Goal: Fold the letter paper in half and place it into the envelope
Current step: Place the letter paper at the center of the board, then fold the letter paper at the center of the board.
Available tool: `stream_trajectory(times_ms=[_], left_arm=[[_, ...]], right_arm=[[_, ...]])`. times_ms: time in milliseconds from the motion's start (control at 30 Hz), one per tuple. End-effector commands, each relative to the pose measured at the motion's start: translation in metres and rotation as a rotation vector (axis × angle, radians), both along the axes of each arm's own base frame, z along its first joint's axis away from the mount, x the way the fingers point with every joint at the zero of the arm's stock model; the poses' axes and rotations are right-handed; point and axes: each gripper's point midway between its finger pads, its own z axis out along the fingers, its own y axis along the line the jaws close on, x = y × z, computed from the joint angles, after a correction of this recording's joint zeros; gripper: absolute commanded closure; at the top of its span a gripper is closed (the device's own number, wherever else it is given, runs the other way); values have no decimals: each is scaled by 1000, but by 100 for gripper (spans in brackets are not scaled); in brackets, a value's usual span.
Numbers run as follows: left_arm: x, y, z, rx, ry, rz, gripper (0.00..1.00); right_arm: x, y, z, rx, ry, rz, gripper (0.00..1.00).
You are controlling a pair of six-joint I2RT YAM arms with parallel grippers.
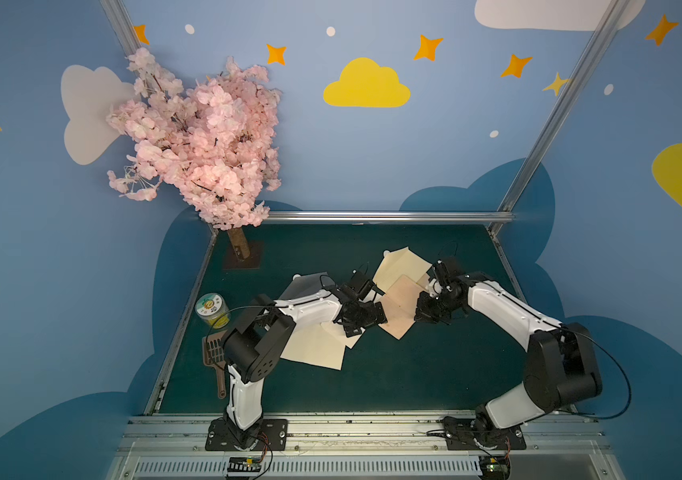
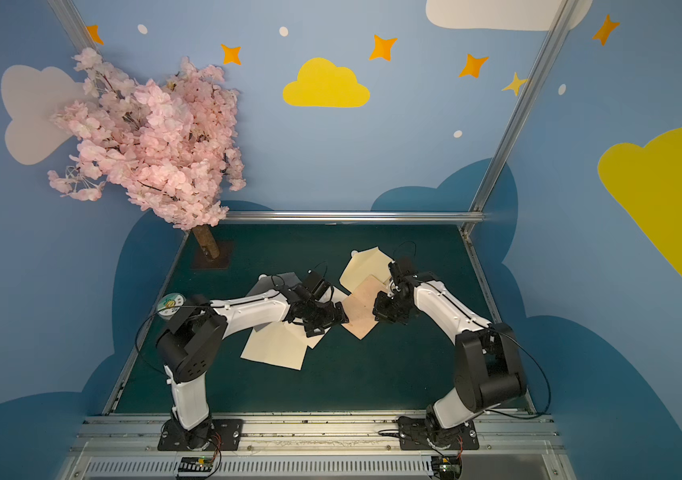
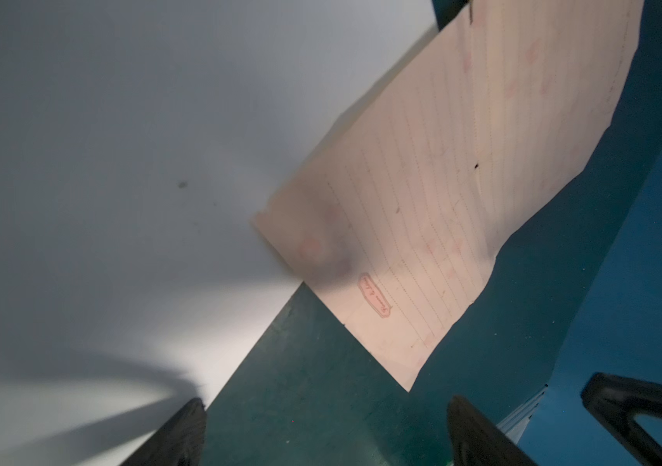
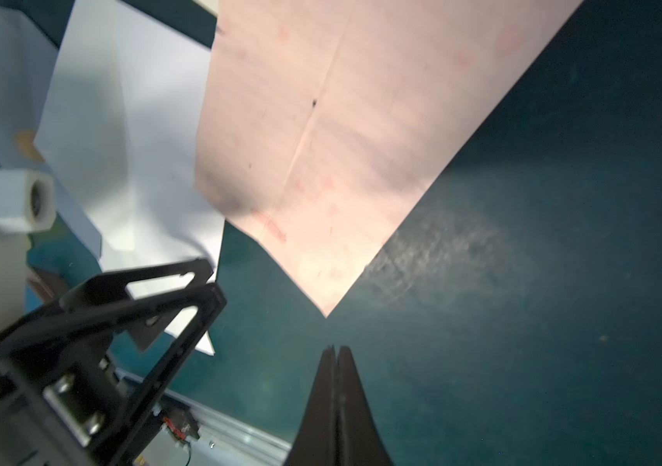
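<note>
The pink lined letter paper (image 1: 398,316) (image 4: 361,121) lies open on the green mat with a crease down its middle. A cream envelope (image 1: 314,349) (image 3: 119,161) lies to its left, partly under my left arm. My left gripper (image 1: 366,322) (image 3: 326,403) is open at the paper's left edge, over the envelope's corner, and only mat shows between its fingers. My right gripper (image 1: 422,313) (image 4: 335,349) is shut and empty at the paper's right side. Its tips stop just short of the paper's near corner.
A second cream envelope (image 1: 399,264) lies behind the paper, partly under it. A pink blossom tree (image 1: 202,137) stands at the back left. A jar (image 1: 211,311) and a brown scoop (image 1: 217,361) sit by the left edge. A metal rail (image 1: 331,424) runs along the front.
</note>
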Motion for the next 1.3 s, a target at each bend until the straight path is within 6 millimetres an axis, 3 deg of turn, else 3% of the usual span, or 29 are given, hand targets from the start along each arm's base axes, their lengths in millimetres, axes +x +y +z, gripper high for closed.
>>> stream_trajectory(times_ms=[0,300,567,933,1267], left_arm=[[10,-12,8,-54,1,27,9],[14,-17,-1,-70,19,53,9],[22,-23,-5,-87,8,70,11],[36,-36,-8,-130,-26,70,15],[41,-33,-6,-140,-63,57,32]], right_arm=[[9,-17,-9,-106,61,43,100],[58,-26,-32,-233,110,119,100],[77,-46,-55,-271,167,93,100],[72,-53,-82,-241,253,98,100],[52,-48,-72,-206,266,108,100]])
